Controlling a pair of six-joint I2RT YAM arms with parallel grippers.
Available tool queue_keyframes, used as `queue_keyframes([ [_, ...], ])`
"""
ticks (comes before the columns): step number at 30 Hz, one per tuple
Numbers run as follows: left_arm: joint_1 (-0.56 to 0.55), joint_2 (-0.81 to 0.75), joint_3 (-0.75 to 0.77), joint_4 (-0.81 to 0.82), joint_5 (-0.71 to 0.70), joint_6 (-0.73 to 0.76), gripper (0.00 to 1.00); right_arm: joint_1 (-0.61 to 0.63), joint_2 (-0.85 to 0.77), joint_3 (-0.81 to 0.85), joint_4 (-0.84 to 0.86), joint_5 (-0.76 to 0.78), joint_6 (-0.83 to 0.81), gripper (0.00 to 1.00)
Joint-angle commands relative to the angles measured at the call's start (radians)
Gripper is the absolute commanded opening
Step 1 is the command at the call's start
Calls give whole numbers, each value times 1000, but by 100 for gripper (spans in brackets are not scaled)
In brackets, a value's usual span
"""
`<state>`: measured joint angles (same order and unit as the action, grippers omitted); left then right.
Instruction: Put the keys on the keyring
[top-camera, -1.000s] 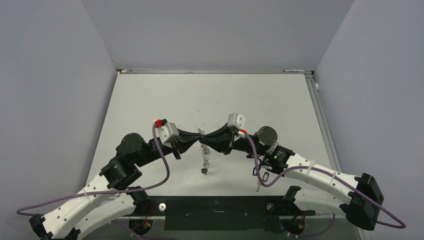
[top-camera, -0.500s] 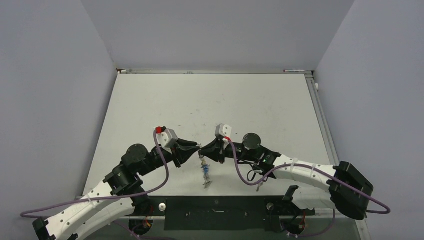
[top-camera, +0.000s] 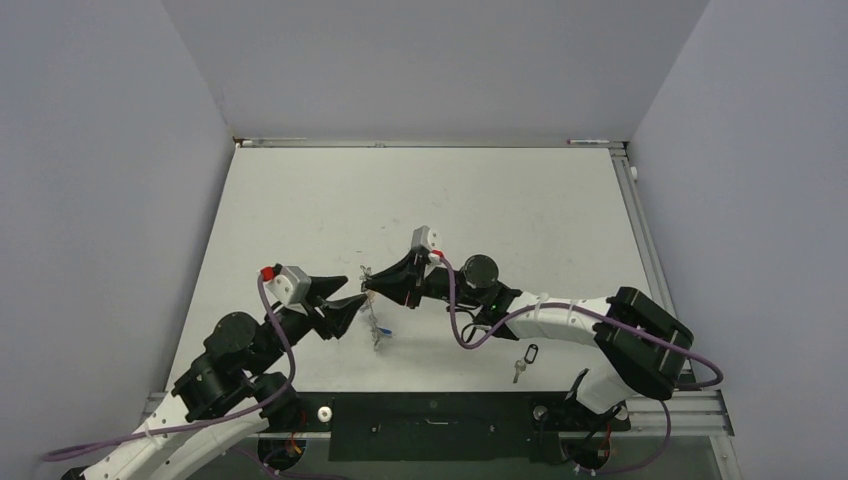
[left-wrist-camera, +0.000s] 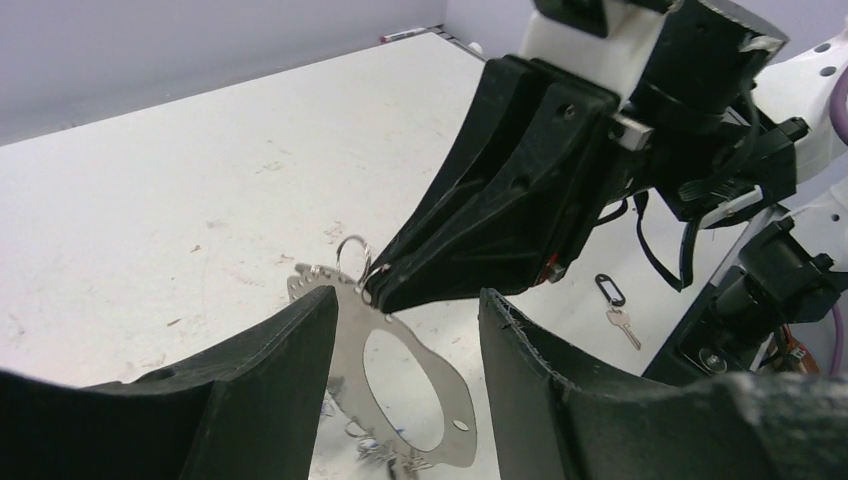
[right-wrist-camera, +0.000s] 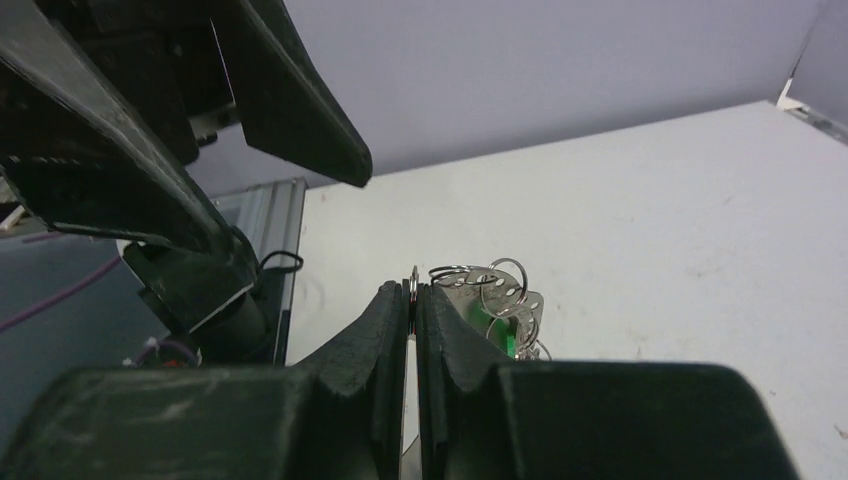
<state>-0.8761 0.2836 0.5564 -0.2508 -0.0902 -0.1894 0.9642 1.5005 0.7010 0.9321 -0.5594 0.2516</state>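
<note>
The right tool (top-camera: 369, 287) is pressed together on the upper edge of the keyring (left-wrist-camera: 352, 320), holding it up over the near-middle part of the counter (top-camera: 480, 200). The keyring shows as a flat silver loop with an oval opening. A cluster of keys (top-camera: 377, 338) dangles beneath it, one with a green head, and whether they touch the counter cannot be told. The left tool (top-camera: 354, 291) is spread, its fingers (left-wrist-camera: 270, 385) flanking the keyring without gripping it. A loose key (top-camera: 522, 363) with a black tag lies well apart, near the front edge.
</note>
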Motion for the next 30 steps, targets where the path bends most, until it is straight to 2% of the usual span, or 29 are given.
queue_keyframes([
  [1,-3,-19,20,-38,-69,25,51,4,0,-18,270,47,66,5],
  [4,-3,7,22,-43,-59,31,51,-5,23,-139,328,70,93,5],
  [7,-3,48,28,-42,-44,34,51,-27,80,-285,458,96,133,5],
  [13,-3,122,23,-34,1,45,52,-46,259,-433,671,189,214,5],
  [19,-3,140,11,-24,55,68,53,-3,400,-471,714,292,107,5],
  [22,-5,136,5,-33,74,85,53,31,478,-512,844,352,52,5],
  [25,-5,132,0,-45,86,100,53,62,510,-512,831,353,-15,6],
  [27,-5,130,-4,-47,90,111,53,76,538,-501,823,333,-31,13],
  [30,-6,132,-7,-47,102,121,54,86,552,-499,824,326,-23,34],
])
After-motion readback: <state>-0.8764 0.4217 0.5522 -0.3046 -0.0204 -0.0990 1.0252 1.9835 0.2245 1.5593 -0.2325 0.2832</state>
